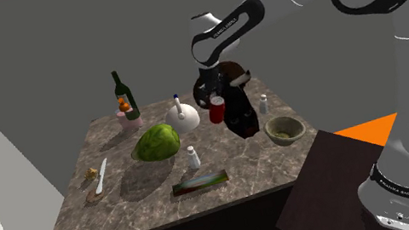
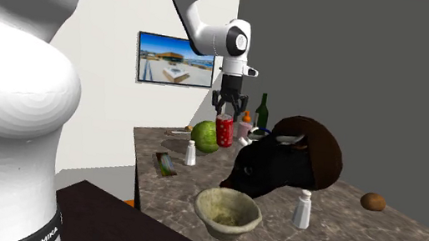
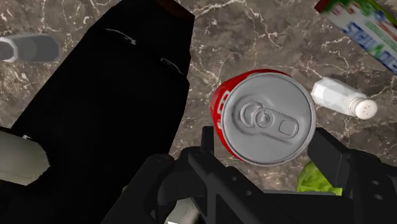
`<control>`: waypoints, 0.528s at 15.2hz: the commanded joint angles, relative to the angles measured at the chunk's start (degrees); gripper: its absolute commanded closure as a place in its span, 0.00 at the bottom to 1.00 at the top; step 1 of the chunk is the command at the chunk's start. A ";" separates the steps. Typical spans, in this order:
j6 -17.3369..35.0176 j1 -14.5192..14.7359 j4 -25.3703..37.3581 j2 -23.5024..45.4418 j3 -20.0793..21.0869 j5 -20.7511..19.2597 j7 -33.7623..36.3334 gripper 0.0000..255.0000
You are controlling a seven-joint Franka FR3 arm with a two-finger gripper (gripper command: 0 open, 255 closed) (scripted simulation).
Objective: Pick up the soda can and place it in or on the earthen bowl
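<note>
**Can in the claw, bowl beyond the black figure**

My claw [image 3: 262,141] pinches the can [image 3: 267,118], one finger on each side of its red wall. The can is upright, lid toward the wrist camera. Its base is hidden, so I can't tell whether it is clear of the tabletop [image 1: 126,219]. Just beside it lies a black figure [image 2: 274,169], hard to make out, standing between can and bowl. The bowl [image 1: 288,138] sits farther on, toward the stand, to the shoulder view's right of the can.
</note>
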 commanded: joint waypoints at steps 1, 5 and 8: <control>1.03 -0.73 -4.69 -3.67 -0.34 0.14 -1.14 1.00; 3.06 -2.44 -14.29 -11.20 -1.41 0.33 -4.04 1.00; 4.01 -3.71 -20.73 -16.67 -2.47 0.27 -6.36 1.00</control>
